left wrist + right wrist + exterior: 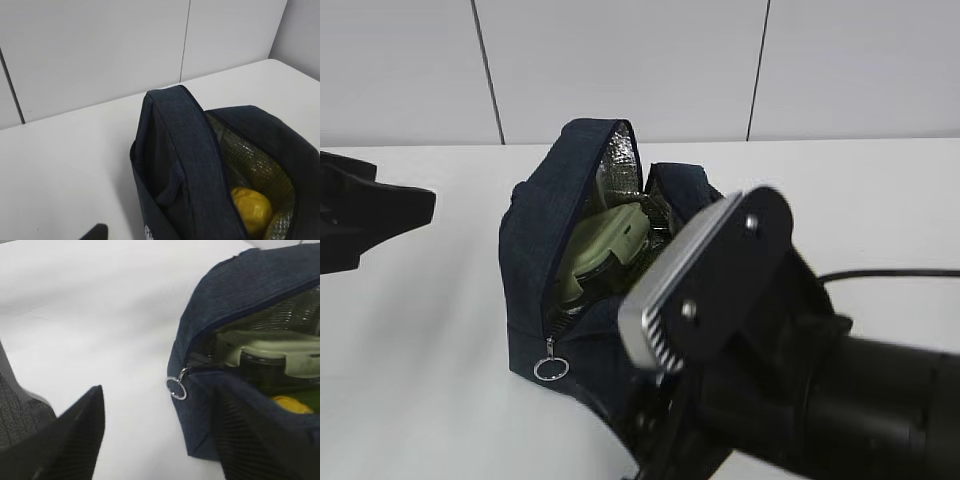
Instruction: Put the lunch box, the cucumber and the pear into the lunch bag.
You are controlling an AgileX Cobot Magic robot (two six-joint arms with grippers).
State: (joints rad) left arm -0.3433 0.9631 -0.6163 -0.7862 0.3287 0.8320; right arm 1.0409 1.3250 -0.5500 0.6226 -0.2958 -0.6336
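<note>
Right fingers point(75, 435) spread wide in the right wrist view, dark ribbed pads either side of bare table, gripping nothing; one pad low at left, the other point(260, 440) overlapping the bag's near corner at lower right. Right gripper point(165, 440) aimed toward the bag's zipper end, well above the table point(90, 310). In the exterior view, right arm point(760, 330) bulking up the lower right foreground, wrist plate tilted, hiding the bag's right side and front corner.

Left gripper point(365, 210) seen at the far left edge of the exterior view, dark, well apart from the bag; part open. Only a dark tip at the bottom edge of the left wrist view.

Bag point(535, 260) standing upright mid-table, unzipped, mouth gaping, silver lining point(618, 165) showing. Strap handle point(177, 130) hanging down at the side. Ring pull point(551, 368) hanging at the low end of the zipper, near the table.

Box point(605, 250) inside the bag, tilted, green lid facing the opening, clear base below it in the right wrist view. Pear point(250, 210) also inside, down against the lining, beside the box. Cucumber not clearly made out; possibly a greenish sliver beside the pear, too little to tell.

White panelled wall point(640, 60) behind the table.
</note>
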